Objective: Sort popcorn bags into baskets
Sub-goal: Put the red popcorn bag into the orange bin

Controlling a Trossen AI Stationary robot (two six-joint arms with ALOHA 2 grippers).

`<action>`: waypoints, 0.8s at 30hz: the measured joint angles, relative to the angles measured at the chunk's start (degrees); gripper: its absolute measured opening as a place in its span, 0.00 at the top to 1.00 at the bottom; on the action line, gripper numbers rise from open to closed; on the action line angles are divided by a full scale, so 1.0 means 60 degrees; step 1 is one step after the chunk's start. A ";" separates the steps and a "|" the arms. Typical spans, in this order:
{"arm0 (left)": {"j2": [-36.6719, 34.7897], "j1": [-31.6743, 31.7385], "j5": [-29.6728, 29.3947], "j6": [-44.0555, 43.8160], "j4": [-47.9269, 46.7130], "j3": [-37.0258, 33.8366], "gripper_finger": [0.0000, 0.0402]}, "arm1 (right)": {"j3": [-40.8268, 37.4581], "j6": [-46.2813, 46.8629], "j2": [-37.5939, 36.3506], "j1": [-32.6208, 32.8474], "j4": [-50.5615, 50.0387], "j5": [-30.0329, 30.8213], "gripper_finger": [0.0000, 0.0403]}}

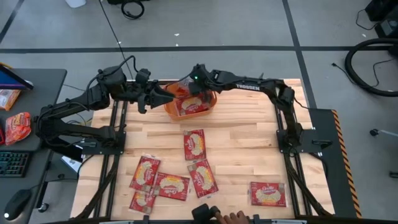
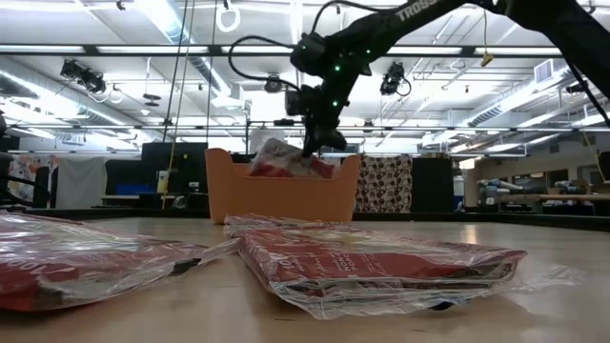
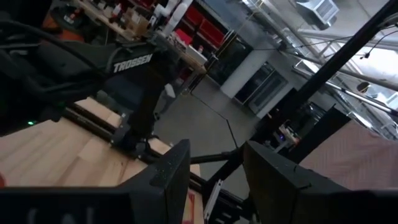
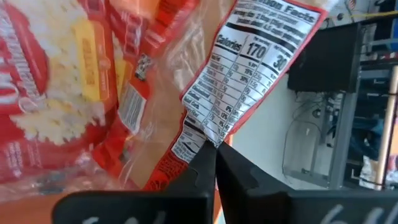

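The orange basket [image 1: 210, 107] [image 2: 229, 191] stands at the table's far middle with popcorn bags inside. My right gripper [image 1: 188, 83] [image 2: 319, 145] [image 4: 216, 152] hovers over it, shut on one red popcorn bag [image 2: 286, 160] [image 4: 74, 74]. Just left of the basket my left gripper [image 1: 163, 94] [image 3: 214, 168] stands open and level, nothing between its fingers. Several more popcorn bags lie flat on the table, among them ones at the middle [image 1: 194, 144], near left [image 1: 145, 172] and near right [image 1: 268, 193]. My right gripper pinches the bag's clear sealed edge beside the nutrition panel [image 4: 202, 134] between its two fingertips [image 4: 194, 171]. The fingers slant down from above at the table's far middle. The bag hangs tilted below them, its lower part sunk behind the basket's wall [image 2: 286, 195].
A person's hand [image 1: 233, 216] rests at the table's near edge beside a dark object. Orange-red snack packets [image 1: 17, 127] lie on a side desk to the left. Bare wood lies between the basket and the loose bags.
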 joint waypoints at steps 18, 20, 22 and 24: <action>0.0000 -0.0011 0.0820 -0.0495 -0.0158 0.0000 0.61 | -0.0023 0.2272 -0.0555 0.1517 -0.1308 -0.0185 0.87; 0.0000 -0.0011 0.0820 -0.0501 -0.0169 0.0000 0.61 | -0.0022 0.2612 -0.0668 0.1532 -0.1332 -0.0416 0.87; 0.0000 -0.0011 0.0817 -0.0504 -0.0192 0.0000 0.61 | -0.0018 0.3030 -0.0766 0.1514 -0.1423 -0.0561 0.87; 0.0000 -0.0015 0.0816 -0.0508 -0.0297 0.0000 0.61 | 0.0022 0.3604 -0.0957 0.1487 -0.1810 -0.0745 0.87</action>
